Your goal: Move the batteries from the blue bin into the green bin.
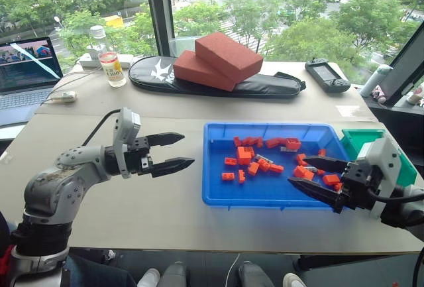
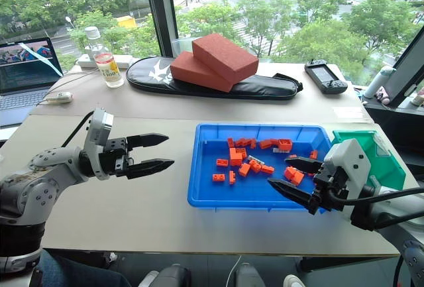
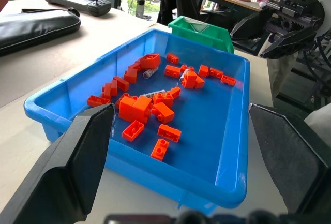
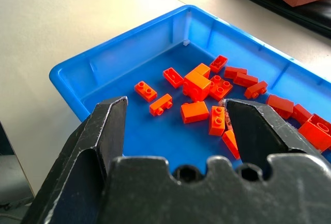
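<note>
Nearest to us, our right gripper (image 2: 290, 177) hangs over the near right corner of the blue bin (image 2: 205, 201), its two black fingers spread apart and holding nothing. Our left gripper (image 1: 173, 150) hovers above bare table (image 1: 132, 214) to the left of that bin, pointing toward it, its two fingers likewise parted and empty.

Between the two grippers sits the one blue bin, a wide shallow tray. Scattered inside it we see roughly twenty small orange blocks (image 3: 134, 108), some clumped, some single. Among them we can make out three batteries (image 3: 149, 73), slim grey cylinders: one lies near the blocks toward the bin's far side, another half hidden between blocks near the middle, the third among the blocks near our right gripper's fingers. We cannot tell whether more lie under the blocks.

Just beside the blue bin's right end stands the one green bin (image 1: 361, 138), smaller and deeper; from here we cannot tell what lies inside it.

Farther back on the table we count two red foam bricks (image 1: 218, 58) stacked on one long black case (image 1: 265, 86), one handheld controller (image 1: 326, 75) to their right, one clear bottle (image 1: 109, 58) to their left, and one open laptop (image 1: 26, 68) at the far left edge.
</note>
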Action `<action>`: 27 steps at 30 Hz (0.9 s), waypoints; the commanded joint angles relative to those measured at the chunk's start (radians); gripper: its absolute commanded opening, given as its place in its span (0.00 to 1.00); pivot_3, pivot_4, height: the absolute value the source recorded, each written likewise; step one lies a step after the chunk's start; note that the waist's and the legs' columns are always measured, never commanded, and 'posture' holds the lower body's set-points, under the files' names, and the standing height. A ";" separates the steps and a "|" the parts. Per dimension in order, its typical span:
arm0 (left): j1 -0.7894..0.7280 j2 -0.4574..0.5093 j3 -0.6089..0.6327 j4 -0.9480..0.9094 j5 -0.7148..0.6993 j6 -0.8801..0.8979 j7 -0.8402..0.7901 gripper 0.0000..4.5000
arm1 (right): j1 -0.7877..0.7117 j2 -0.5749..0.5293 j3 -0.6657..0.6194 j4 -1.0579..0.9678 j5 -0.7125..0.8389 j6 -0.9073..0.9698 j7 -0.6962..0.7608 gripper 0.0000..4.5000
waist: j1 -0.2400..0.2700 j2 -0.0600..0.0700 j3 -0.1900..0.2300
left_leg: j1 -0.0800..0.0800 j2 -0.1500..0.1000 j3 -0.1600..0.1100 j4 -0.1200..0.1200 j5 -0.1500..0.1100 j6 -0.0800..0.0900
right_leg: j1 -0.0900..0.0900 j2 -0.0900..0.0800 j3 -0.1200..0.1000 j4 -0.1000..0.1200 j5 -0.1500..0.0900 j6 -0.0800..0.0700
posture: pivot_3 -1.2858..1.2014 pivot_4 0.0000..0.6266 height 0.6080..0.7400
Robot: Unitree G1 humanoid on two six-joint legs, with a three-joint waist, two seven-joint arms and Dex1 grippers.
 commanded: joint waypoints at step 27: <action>-0.027 0.037 -0.115 -0.032 0.058 -0.053 -0.112 1.00 | -0.401 -0.082 0.481 0.394 -0.366 0.167 -0.166 0.80 | -0.005 0.000 0.000 | -0.001 0.001 0.001 0.000 0.000 0.000 | -0.002 0.000 0.001 0.000 0.000 -0.001 | 0.52 0.24 1.00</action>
